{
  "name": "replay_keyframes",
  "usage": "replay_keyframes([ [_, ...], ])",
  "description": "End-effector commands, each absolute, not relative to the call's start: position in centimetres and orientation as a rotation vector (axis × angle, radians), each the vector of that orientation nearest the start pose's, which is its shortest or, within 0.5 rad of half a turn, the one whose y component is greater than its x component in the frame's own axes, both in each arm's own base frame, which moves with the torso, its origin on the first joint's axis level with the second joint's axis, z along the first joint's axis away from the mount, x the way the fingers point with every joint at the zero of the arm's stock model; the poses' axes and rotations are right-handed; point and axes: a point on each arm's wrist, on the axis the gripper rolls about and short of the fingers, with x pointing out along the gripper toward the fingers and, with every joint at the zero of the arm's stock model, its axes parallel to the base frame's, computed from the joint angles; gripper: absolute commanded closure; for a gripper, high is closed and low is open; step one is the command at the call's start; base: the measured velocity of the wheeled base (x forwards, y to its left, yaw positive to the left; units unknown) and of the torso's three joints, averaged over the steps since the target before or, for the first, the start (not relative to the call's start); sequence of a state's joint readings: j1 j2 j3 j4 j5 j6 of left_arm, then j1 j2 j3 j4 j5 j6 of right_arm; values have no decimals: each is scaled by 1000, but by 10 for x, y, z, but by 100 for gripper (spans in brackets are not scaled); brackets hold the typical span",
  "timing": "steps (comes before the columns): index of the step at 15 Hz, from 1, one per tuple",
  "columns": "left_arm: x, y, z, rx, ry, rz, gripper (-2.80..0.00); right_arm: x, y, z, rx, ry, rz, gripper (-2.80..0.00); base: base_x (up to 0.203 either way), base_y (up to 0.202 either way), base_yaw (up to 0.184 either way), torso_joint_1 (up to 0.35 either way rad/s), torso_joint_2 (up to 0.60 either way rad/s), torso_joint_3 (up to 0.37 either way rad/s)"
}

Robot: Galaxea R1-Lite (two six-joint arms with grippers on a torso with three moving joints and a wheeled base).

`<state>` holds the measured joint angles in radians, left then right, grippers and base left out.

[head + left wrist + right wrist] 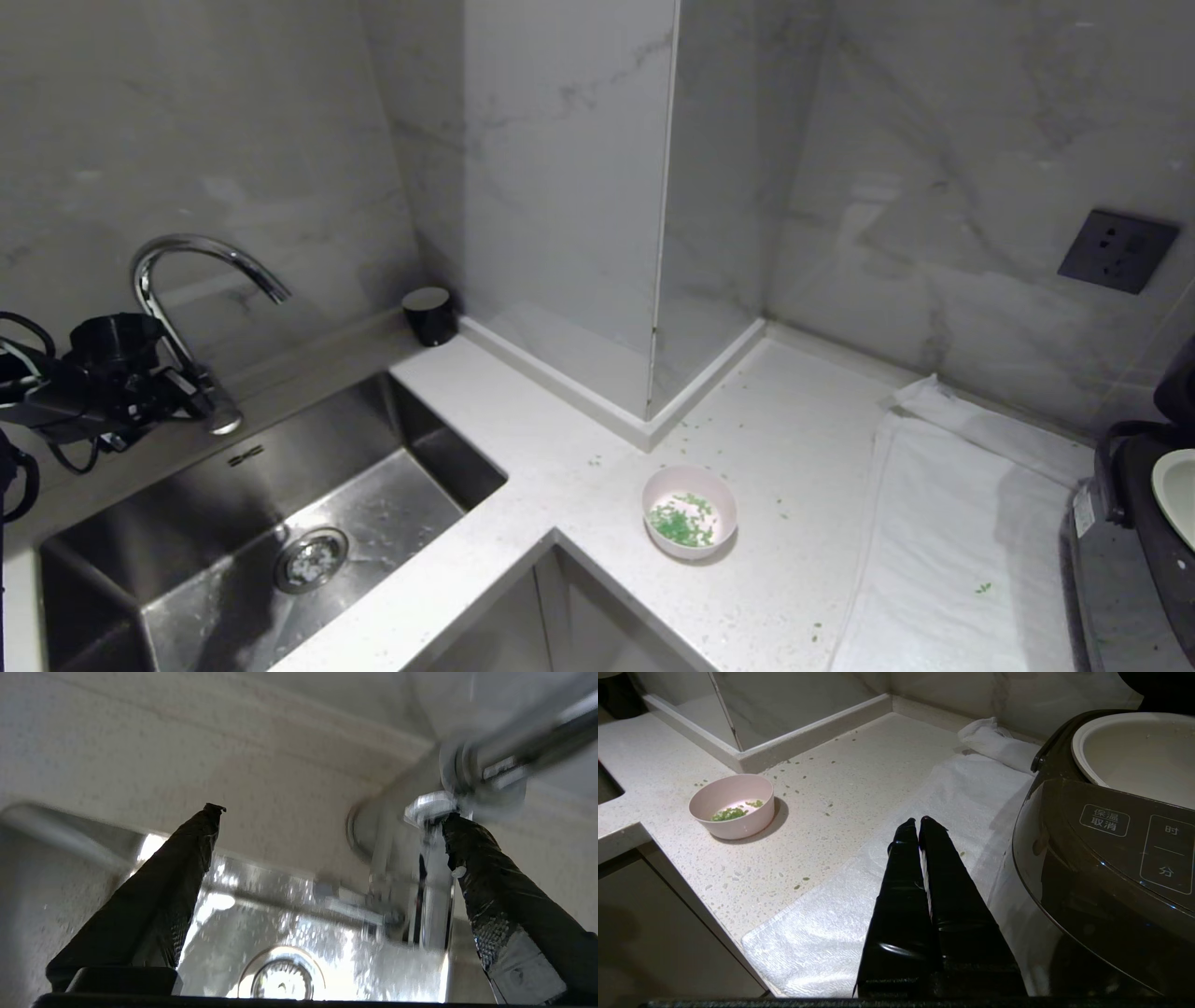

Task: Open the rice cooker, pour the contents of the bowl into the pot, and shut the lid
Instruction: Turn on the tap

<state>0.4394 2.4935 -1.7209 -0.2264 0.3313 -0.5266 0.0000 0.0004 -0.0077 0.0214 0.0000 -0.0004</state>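
The pale pink bowl (689,511) (732,806) stands on the white counter near its inner corner, with the chopped green contents (681,523) (728,813) inside. At the far right the dark rice cooker (1158,523) (1101,868) is open, and its cream pot (1178,495) (1134,751) shows. A dark edge of the raised lid (1178,378) rises behind it. My left gripper (191,392) (331,813) hangs open and empty over the sink beside the faucet, far from the bowl. My right gripper (919,819) is shut and empty above the towel, between bowl and cooker.
A steel sink (280,523) with a curved faucet (187,271) (490,774) fills the left. A white towel (952,541) (887,877) lies before the cooker. A black cup (429,315) stands at the back wall. Green bits are scattered on the counter.
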Motion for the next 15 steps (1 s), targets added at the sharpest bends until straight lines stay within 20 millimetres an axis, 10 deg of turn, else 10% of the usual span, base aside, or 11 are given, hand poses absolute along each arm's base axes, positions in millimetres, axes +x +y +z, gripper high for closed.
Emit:
replay_keyframes([
  [1,454,224,59,-522,338,888,0,-23,0,75,-2,14,0,0,0,0,0,0,0,0],
  [15,453,223,55,-517,356,890,0,-23,0,75,-2,14,0,0,0,0,0,0,0,0],
])
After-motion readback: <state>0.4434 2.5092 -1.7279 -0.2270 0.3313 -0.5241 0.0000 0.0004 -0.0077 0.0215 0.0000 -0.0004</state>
